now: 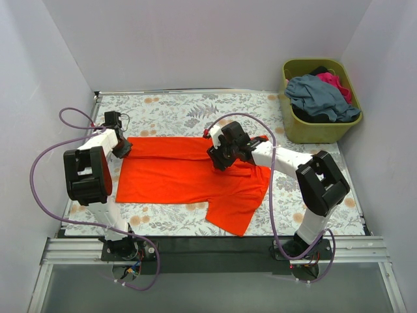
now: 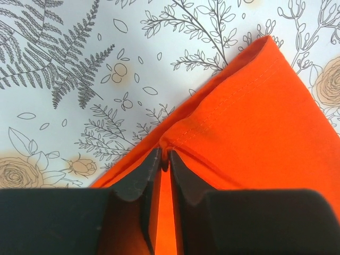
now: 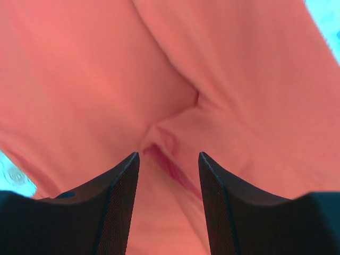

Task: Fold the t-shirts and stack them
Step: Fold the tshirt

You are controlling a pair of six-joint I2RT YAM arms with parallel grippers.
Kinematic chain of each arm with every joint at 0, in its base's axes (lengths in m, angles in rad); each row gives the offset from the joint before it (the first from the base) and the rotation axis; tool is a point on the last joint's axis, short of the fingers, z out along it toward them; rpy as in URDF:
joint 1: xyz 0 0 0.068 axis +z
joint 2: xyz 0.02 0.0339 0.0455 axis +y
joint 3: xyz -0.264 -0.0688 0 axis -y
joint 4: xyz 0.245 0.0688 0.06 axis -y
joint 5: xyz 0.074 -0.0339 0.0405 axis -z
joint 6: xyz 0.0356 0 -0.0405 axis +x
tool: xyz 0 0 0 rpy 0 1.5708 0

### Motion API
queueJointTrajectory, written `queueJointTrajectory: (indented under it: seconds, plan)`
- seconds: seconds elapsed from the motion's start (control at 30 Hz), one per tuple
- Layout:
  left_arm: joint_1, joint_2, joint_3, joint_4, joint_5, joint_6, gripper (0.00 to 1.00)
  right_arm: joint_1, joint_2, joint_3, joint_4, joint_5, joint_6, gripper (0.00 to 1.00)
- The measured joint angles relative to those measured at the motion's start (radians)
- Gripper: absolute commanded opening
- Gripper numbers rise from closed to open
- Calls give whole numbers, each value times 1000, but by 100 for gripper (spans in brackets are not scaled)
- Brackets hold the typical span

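The orange-red t-shirt (image 1: 189,176) lies spread on the floral tablecloth, one sleeve pointing to the near right. My left gripper (image 1: 122,149) is at the shirt's far left corner and is opening slightly at its hem (image 2: 166,154). My right gripper (image 1: 220,160) hovers over the shirt's middle right with its jaws open; a raised fold of orange cloth (image 3: 170,154) lies between its fingertips. The slate grey-blue t-shirt (image 1: 319,96), the magenta-pink one (image 1: 335,83) and a dark one (image 1: 313,117) lie heaped in the basket.
The olive-green plastic basket (image 1: 326,130) stands at the far right corner of the table. Grey walls close in the left, back and right sides. The floral tablecloth (image 1: 176,107) shows behind and in front of the shirt.
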Motion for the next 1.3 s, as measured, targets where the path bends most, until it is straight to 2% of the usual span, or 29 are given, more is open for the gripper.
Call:
queueJointTrajectory:
  seconds: [0.07, 0.2, 0.23, 0.3, 0.33, 0.4, 0.63, 0.7, 0.73, 0.8, 0.83, 0.93, 1.0, 1.03, 1.3]
  plan:
    - [0, 0, 0, -1, -10, 4, 20, 0, -5, -17, -29, 16, -4, 48]
    - [2, 0, 0, -1, -26, 13, 37, 0, -5, -35, -63, 19, -9, 48]
    - [2, 0, 0, -1, -30, 14, 48, 0, -5, -38, -70, 18, -9, 49]
    - [2, -4, -1, -2, -34, 19, 60, 0, -5, -40, -79, 14, -8, 50]
    - [2, -9, -2, -3, -35, 19, 66, 0, -5, -40, -80, 14, -8, 50]
    - [3, -34, -11, -5, -30, 18, 70, 0, -5, -40, -82, 14, -8, 52]
    - [-26, -264, -159, 13, 18, 15, 74, 0, 25, -33, -85, 17, -24, 53]
    - [-62, -352, -224, 29, 36, 16, 74, 0, 41, -28, -92, 22, -31, 50]
    - [-82, -390, -253, 33, 42, 17, 74, 0, 48, -26, -93, 24, -34, 42]
    - [-129, -452, -310, 47, 46, 23, 74, 0, 62, -12, -101, 22, -47, 33]
    - [-144, -473, -331, 50, 45, 25, 74, 0, 69, -3, -105, 19, -50, 25]
    - [-195, -528, -393, 69, 45, 35, 73, 1, 78, 24, -129, 10, -48, 12]
    - [-204, -533, -406, 74, 45, 39, 73, 5, 78, 38, -151, 7, -42, 8]
    - [-205, -529, -407, 80, 44, 42, 73, 9, 78, 44, -160, 8, -37, 3]
    - [-205, -499, -407, 104, 54, 50, 72, 83, 78, 53, -251, 32, 60, 2]
